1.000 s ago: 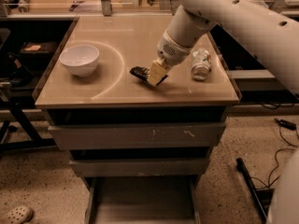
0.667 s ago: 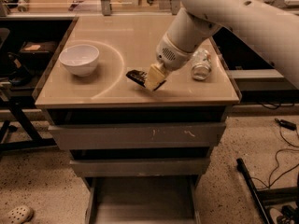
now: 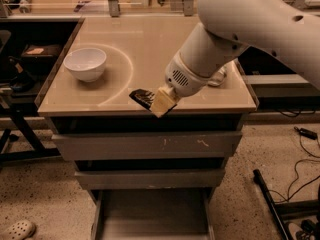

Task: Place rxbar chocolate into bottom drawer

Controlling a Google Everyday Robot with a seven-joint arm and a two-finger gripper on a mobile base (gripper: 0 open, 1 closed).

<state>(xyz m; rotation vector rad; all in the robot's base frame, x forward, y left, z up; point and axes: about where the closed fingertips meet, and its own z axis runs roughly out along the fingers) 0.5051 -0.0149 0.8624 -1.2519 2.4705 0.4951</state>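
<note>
Cream pincer (image 3: 161,104) at table (image 3: 165,49) edge, black bar (image 3: 141,97)

A thick white arm (image 3: 260,24) of smooth rounded shells, small dark holes dotting its upper part, a slotted vent on the wrist; its cream-coloured hand (image 3: 161,104) sits at the front edge of the bench (image 3: 150,49).

No writing can be read, even on the rxbar chocolate (image 3: 141,97) clamped in the gripper (image 3: 160,103) over the front edge of the tabletop (image 3: 150,44).
</note>
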